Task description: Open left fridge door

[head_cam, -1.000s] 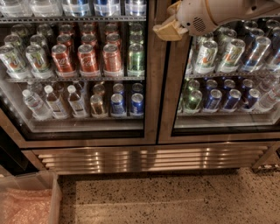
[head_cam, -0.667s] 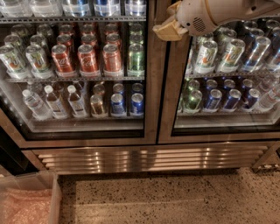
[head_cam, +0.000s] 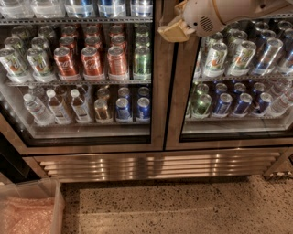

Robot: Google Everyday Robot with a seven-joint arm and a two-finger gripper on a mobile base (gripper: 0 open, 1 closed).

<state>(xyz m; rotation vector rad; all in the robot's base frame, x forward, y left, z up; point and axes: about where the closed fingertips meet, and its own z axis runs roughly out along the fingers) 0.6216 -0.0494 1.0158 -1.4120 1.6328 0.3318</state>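
The left fridge door [head_cam: 82, 82] is seen filling the frame from 9 o'clock to the centre; it is shut, its brushed steel stile lying just beside that of the right fridge door [head_cam: 236, 91], which takes up the side toward 3 o'clock. Behind the left pane, red cans [head_cam: 91, 61] are ranged on the middle shelf, with a green can [head_cam: 142, 61] at their 3 o'clock end; on the shelf below, clear water bottles [head_cam: 57, 106] are set toward 9 o'clock and blue cans [head_cam: 132, 109] beside them. The gripper [head_cam: 173, 31] is held at about 1 o'clock, at the top of the view, in front of the seam where the two steel stiles meet; whether contact is made with the frame cannot be told, nor whether the gripper is open or closed; nothing is seen to be held by it. The white arm [head_cam: 224, 13] is extended from it toward 2 o'clock, across the upper part of the right pane. A steel vent grille [head_cam: 155, 165] is run beneath both doors; speckled floor [head_cam: 183, 210] is shown at 6 o'clock; a clear bin [head_cam: 57, 205] holding something pink is placed at 7 o'clock.
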